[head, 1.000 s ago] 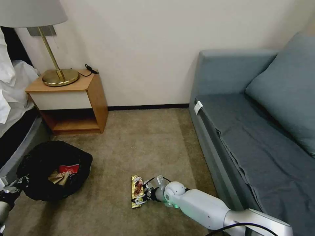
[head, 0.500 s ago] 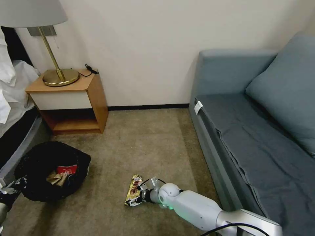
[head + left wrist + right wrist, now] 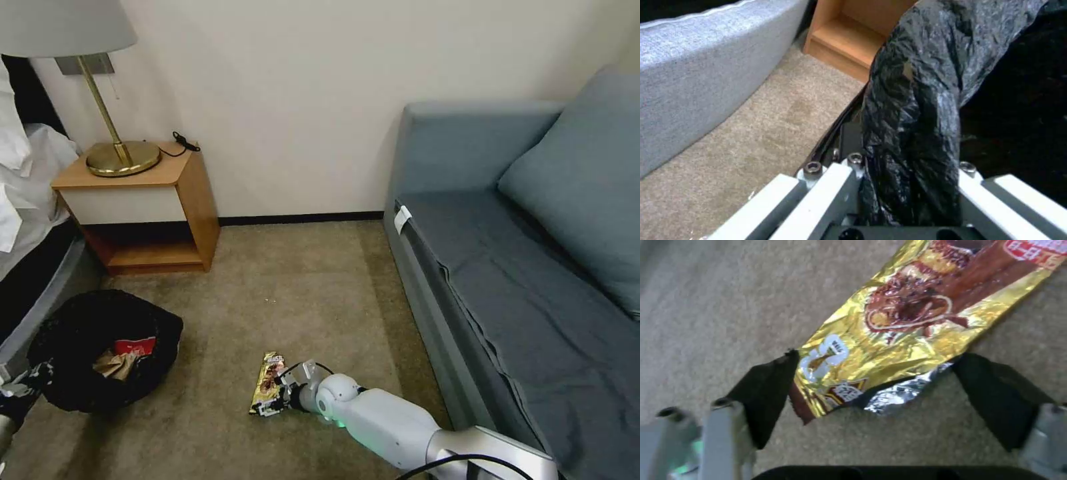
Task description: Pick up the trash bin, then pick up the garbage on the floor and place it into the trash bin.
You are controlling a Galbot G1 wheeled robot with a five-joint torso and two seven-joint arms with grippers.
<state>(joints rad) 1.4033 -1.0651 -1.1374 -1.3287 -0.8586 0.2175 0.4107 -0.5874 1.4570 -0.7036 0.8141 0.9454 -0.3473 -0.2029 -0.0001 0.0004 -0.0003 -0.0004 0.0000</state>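
The trash bin (image 3: pixel 70 333), lined with a crinkly black bag, stands at the left on the carpet. My left gripper (image 3: pixel 23 388) is shut on its near rim, and the left wrist view has the bag fold (image 3: pixel 916 100) clamped in that left gripper (image 3: pixel 907 186). A red-and-white carton (image 3: pixel 135 345) and brown crumpled paper (image 3: pixel 113 364) lie inside. A gold-brown snack wrapper (image 3: pixel 265 389), garbage on the floor, lies flat in the middle. My right gripper (image 3: pixel 279 395) is open low over its near end. In the right wrist view the wrapper (image 3: pixel 907 323) lies between the right gripper's (image 3: pixel 876 373) dark pads (image 3: pixel 766 393).
A wooden nightstand (image 3: pixel 150 207) with a brass lamp (image 3: pixel 120 157) stands against the back wall. A bed edge (image 3: pixel 33 280) runs along the left behind the bin. A grey-blue sofa (image 3: pixel 507 267) lines the right side. Bare carpet (image 3: pixel 293 293) lies between them.
My right arm has slid left and nearer. The wrapper has shifted left with it and turned to a slant. The bin has moved slightly left.
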